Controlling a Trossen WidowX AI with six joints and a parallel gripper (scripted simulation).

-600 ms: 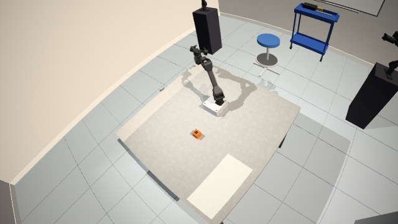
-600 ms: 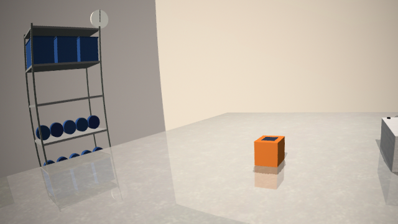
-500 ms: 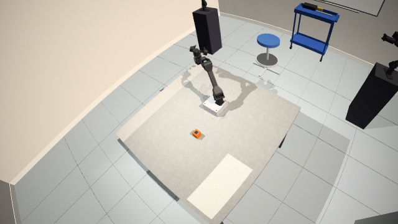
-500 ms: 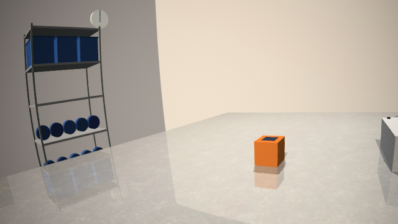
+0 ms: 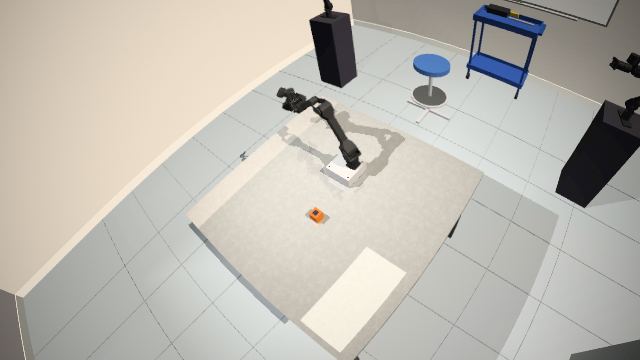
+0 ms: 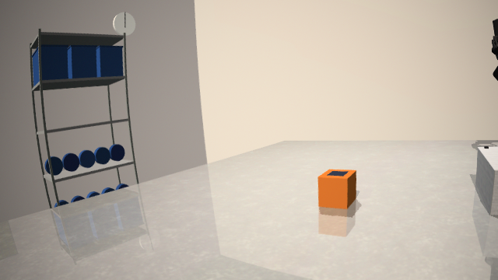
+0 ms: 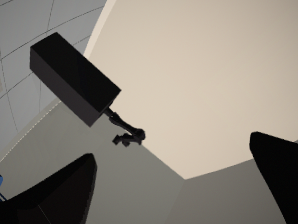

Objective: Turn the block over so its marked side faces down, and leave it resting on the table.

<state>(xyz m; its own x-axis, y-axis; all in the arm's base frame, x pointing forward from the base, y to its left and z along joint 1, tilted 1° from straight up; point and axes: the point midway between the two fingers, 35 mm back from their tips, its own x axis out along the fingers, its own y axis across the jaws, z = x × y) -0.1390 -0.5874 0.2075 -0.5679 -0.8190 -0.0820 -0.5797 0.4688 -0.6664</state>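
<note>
The orange block [image 5: 318, 218] [image 6: 333, 192] rests flat on the table [image 5: 260, 200] [image 6: 272, 233]. Its dark square mark [image 5: 315, 212] [image 6: 338, 173] faces up. The block's underside is hidden. My gripper [image 5: 283, 98] [image 7: 174, 152] is open and empty. It is raised high beyond the arm's base, well away from the block. The wrist view shows both fingers wide apart, with walls and floor behind them and no block.
The white base box [image 5: 345, 172] [image 6: 486, 179] stands near the block. A pale rectangle [image 5: 355, 300] lies at the table's near edge. Off the table stand a black pedestal [image 5: 334, 50] with another arm, a blue stool [image 5: 431, 65] and a blue cart [image 5: 500, 70].
</note>
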